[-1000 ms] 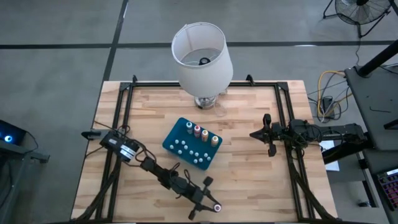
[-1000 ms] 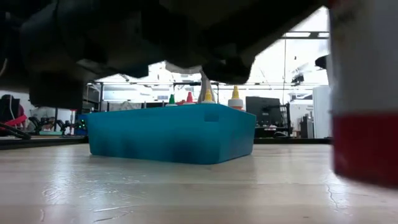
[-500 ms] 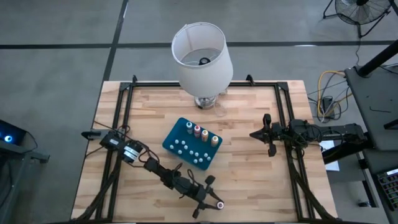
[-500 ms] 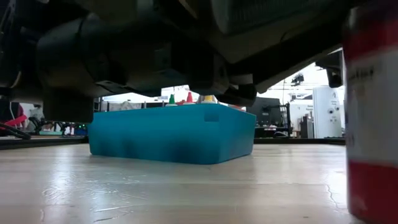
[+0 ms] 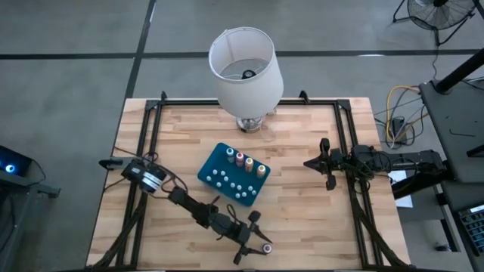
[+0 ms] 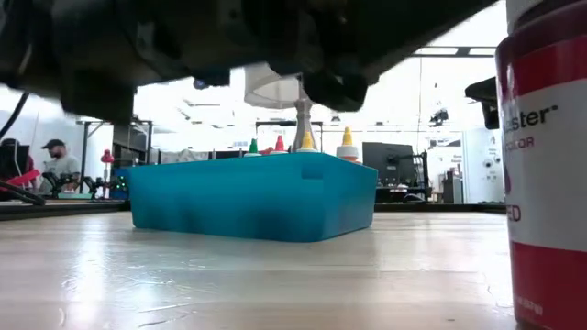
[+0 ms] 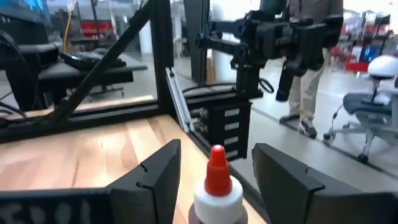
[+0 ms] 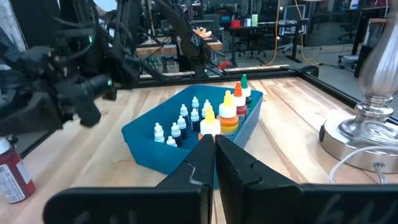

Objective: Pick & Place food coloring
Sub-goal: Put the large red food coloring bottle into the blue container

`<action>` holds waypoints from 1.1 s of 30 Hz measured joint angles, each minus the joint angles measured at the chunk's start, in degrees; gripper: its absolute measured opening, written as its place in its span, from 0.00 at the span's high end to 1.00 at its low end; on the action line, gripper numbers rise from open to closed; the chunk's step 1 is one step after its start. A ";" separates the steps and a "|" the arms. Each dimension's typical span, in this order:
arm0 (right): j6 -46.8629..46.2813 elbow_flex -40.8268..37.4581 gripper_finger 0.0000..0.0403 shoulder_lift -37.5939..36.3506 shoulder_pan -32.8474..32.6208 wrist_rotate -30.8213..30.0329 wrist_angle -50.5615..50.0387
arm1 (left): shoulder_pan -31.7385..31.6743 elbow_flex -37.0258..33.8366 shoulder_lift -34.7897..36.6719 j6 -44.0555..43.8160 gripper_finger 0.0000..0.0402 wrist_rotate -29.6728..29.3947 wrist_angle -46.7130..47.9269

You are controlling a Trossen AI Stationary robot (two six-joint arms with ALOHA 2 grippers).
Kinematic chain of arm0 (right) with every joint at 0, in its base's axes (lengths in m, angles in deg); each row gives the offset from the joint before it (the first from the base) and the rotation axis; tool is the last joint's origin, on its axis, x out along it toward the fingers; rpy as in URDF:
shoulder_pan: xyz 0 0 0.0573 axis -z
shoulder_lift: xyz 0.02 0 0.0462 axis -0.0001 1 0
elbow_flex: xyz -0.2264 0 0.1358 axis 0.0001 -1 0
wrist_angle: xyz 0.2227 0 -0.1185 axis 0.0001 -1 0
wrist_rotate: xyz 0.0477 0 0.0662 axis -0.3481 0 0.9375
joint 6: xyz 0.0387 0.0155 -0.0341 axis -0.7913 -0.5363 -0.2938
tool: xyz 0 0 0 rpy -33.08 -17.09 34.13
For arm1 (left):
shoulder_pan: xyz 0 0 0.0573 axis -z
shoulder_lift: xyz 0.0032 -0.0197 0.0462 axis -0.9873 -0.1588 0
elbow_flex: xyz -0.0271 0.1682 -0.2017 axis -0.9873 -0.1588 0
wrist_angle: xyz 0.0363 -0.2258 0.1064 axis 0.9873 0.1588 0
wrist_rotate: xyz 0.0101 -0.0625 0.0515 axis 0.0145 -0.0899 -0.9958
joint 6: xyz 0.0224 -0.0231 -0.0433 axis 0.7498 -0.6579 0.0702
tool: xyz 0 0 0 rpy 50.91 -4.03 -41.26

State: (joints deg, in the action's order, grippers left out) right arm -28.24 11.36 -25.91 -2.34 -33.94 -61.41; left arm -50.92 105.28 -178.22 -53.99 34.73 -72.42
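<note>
A dark red food coloring bottle point(image 7: 216, 186) with a white collar and red tip stands on its base point(image 6: 548, 302) near the table's near edge point(image 5: 266, 248). My left gripper point(image 5: 248, 239) is open. Its fingers stand on either side of the bottle's top, with a gap on both sides. The teal tray point(image 5: 215, 168) sits mid-table. It holds green, red, yellow and orange squeeze bottles point(image 8: 231, 107) and several small white-capped ones. My right gripper point(image 5: 327, 162) waits shut over the table's right side.
A lamp with a white shade point(image 5: 246, 64) stands on a silver base point(image 8: 367, 124) at the far edge, with its cord on the wood. Black frame rails point(image 5: 147, 143) run along both sides. People show in the room beyond point(image 6: 55, 160). Bare wood lies between the tray and my right gripper.
The red bottle, held clear of the table a second ago, has come down and now stands on its base near the near edge. The left arm's bulk sits higher in the low view than half a second ago. The right arm has kept still.
</note>
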 joint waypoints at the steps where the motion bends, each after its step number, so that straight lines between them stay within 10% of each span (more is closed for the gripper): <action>1: 0.00 0.01 0.98 0.01 0.01 0.01 0.00 | -0.02 -0.58 1.29 0.11 0.57 0.01 1.46; 16: 0.00 0.00 0.98 0.09 0.01 0.05 -0.04 | -0.67 0.71 20.22 2.73 0.57 -0.03 31.37; 33: 0.00 0.00 0.98 0.33 0.02 0.01 0.02 | -1.34 27.25 21.20 3.94 0.57 1.41 80.26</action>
State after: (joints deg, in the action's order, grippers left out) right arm -28.24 11.36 -25.58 -2.33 -33.94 -61.39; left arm -52.26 132.54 -157.02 -50.06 36.14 7.84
